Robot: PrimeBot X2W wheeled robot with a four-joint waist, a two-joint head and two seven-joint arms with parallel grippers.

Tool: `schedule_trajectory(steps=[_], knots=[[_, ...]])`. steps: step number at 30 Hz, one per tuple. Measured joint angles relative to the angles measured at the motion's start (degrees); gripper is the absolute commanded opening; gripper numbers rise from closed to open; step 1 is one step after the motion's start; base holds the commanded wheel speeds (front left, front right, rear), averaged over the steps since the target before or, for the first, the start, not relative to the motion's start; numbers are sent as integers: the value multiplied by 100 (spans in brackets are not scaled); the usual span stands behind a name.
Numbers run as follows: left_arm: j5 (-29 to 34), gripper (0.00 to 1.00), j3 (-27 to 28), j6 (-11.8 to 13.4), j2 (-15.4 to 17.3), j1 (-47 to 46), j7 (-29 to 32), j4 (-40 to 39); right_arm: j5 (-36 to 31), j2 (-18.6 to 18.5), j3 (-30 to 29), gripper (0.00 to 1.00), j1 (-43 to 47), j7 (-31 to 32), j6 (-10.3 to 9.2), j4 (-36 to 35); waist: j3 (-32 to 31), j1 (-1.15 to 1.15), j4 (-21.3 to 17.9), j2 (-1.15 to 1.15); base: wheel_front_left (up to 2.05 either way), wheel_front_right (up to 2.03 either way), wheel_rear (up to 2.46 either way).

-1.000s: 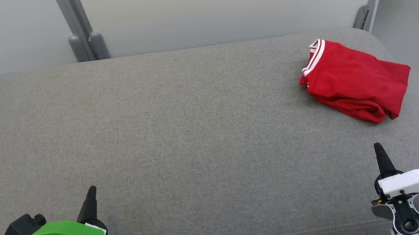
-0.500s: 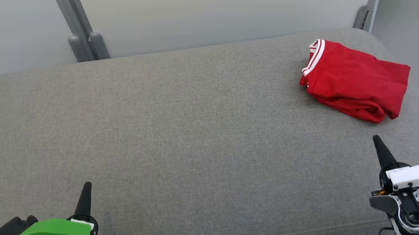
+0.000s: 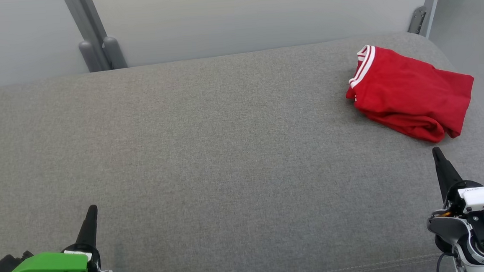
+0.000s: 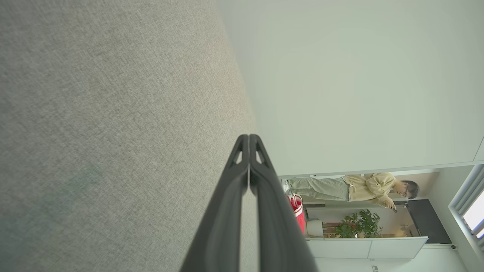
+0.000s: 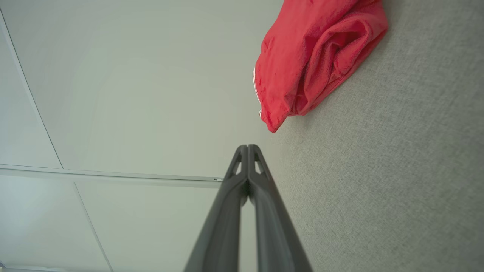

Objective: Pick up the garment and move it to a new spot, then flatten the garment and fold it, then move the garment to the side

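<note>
We see soft, even light everywhere, bright but not harsh, and we cannot tell just where it comes from. Nothing shines or glares on the grey cushion (image 3: 225, 133). Just past the tip of the right pincer (image 3: 437, 154), the red garment (image 3: 409, 92) drops a thin dark shadow along its near edge. The head view is sharp, and we can see the weave of the cloth. In the wrist views our fingers (image 4: 227, 219) look big and a bit fuzzy low down, and lines bend a little near the edges. Far off, to the right of the left pincer (image 4: 248, 136), a window (image 4: 474, 215) glows white.
</note>
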Motion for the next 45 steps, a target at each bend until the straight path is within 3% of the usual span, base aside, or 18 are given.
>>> schedule_trajectory(steps=[13,45], knots=[[-723,0,305,-153,-122,-110,222,83,880,96,-159,0,-115,220,146,16,-1,0,-1,0,0,0,0],[-768,0,326,-155,-134,-181,223,158,905,99,-168,0,-118,220,153,16,-2,0,0,0,0,0,0]])
